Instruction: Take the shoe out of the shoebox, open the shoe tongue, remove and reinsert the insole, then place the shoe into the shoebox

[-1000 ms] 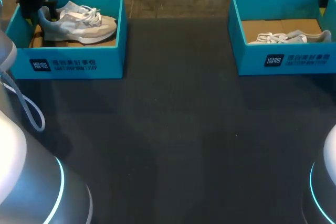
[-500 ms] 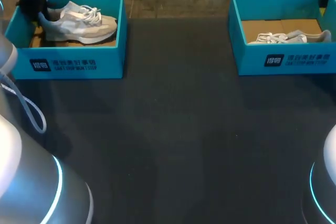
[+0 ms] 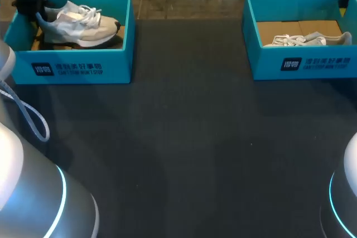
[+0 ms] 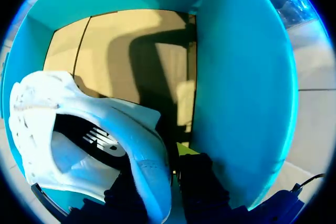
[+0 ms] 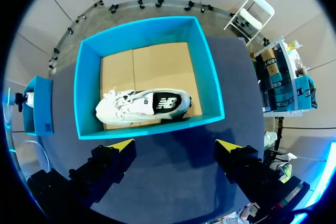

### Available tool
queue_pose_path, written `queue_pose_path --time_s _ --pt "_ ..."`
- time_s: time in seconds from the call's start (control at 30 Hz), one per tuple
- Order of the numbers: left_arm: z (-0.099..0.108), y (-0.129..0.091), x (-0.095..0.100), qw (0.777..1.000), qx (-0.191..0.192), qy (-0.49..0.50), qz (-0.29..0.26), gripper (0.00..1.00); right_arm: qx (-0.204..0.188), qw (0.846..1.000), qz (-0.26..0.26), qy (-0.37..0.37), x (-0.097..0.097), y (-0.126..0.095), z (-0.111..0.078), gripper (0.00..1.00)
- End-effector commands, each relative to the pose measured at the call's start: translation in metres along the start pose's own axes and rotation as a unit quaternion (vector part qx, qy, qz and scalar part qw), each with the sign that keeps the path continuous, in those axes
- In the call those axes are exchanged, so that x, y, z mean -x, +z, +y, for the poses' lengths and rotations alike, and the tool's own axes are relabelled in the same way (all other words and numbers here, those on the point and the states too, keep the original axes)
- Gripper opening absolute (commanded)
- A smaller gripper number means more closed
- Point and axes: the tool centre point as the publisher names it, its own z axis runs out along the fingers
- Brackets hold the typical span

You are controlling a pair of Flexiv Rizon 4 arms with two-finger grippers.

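Note:
A grey-and-white shoe (image 3: 78, 23) lies in the teal shoebox (image 3: 72, 62) at the far left of the table. My left gripper (image 3: 38, 12) is at the shoe's heel, inside the box's left end. In the left wrist view the gripper (image 4: 169, 169) is shut on the heel collar of the shoe (image 4: 105, 140), close to the box wall (image 4: 241, 77). A second shoebox (image 3: 301, 62) at the far right holds another white shoe (image 3: 309, 40). My right gripper (image 5: 176, 148) hangs open high above that box (image 5: 142, 24) and its shoe (image 5: 144, 106).
Dark table mat (image 3: 189, 137) spreads between the two boxes. The bases of my arms (image 3: 33, 193) fill the near corners, and a grey cable loop (image 3: 30, 115) hangs by the left one.
My left gripper has shut on the shoe's heel. The shoe has shifted a little to the left and tilted up inside its box. The right arm has not moved.

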Motion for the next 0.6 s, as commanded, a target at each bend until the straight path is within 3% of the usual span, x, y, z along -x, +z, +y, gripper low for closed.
queue_pose_path --time_s 0.03,0.6 --pt "0.002 -0.025 -0.005 0.995 -0.096 -0.014 -0.009 0.0 0.0 1.0 0.0 0.0 0.0 0.0 0.0 1.0" --pt "-0.044 -0.144 -0.001 0.999 -0.021 -0.041 -0.012 0.0 0.0 1.0 0.0 0.0 0.0 0.0 0.0 1.0"
